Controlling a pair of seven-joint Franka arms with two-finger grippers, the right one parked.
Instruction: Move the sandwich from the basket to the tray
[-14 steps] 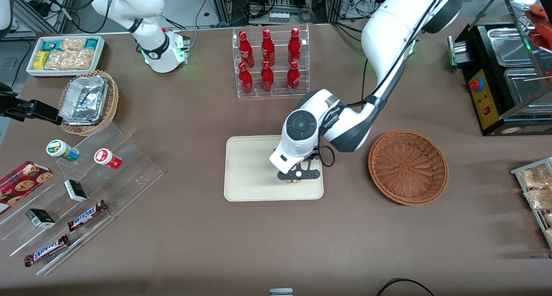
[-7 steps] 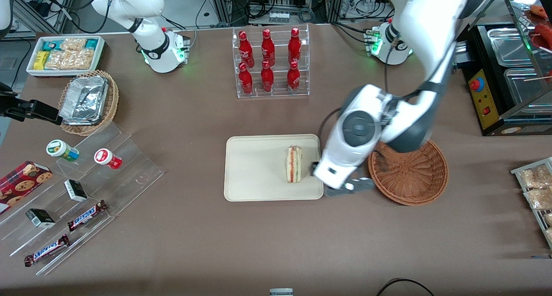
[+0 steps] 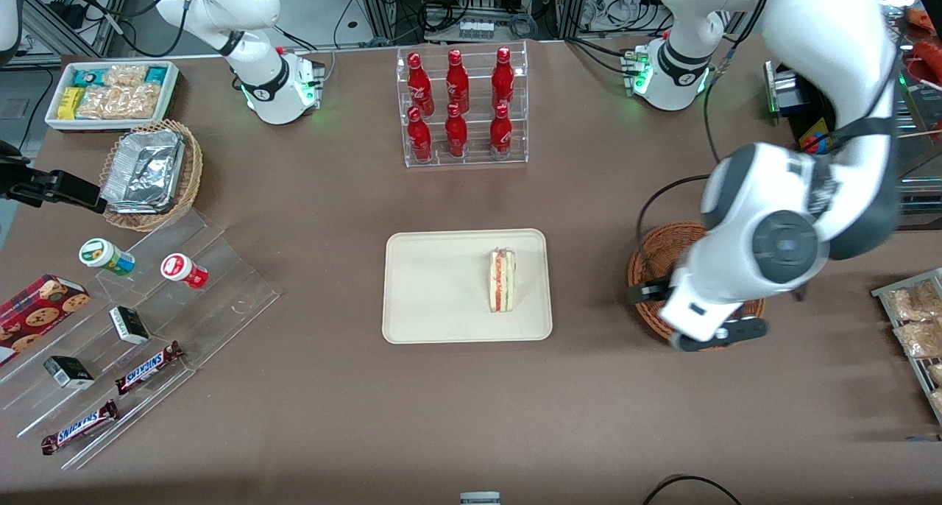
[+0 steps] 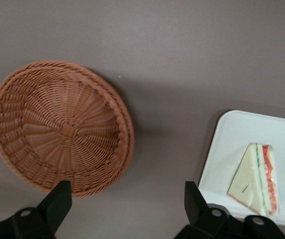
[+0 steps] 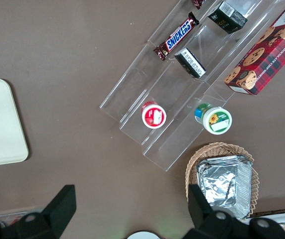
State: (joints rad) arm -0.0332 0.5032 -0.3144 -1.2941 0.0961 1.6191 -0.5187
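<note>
1. Gripper hangs above the basket, fingers spread wide apart with nothing between them, as the left wrist view shows.
2. Sandwich stands on its edge on the tray, on the part of it nearest the basket, layered cut edge showing and no finger touching it.
3. Basket sits empty just beside the tray, toward the working arm's end of the table.
4. Judged from this: placing looks done, only the retreat remains.
5. To finish well: keep the fingers apart, rise clear of the basket rim, pull off toward the working arm's end without sweeping low over the tray, so that nothing nudges the wedge.
6. Compared with half a second ago: gripper then hung at the gap between tray and basket, just beside the tray edge; now sits over the basket, well apart from the tray.
7. Compared with a second ago: gripper then hung above the tray, hiding the sandwich.
8. Sandwich, tray and basket keep their places from the half-second-old picture.
</note>
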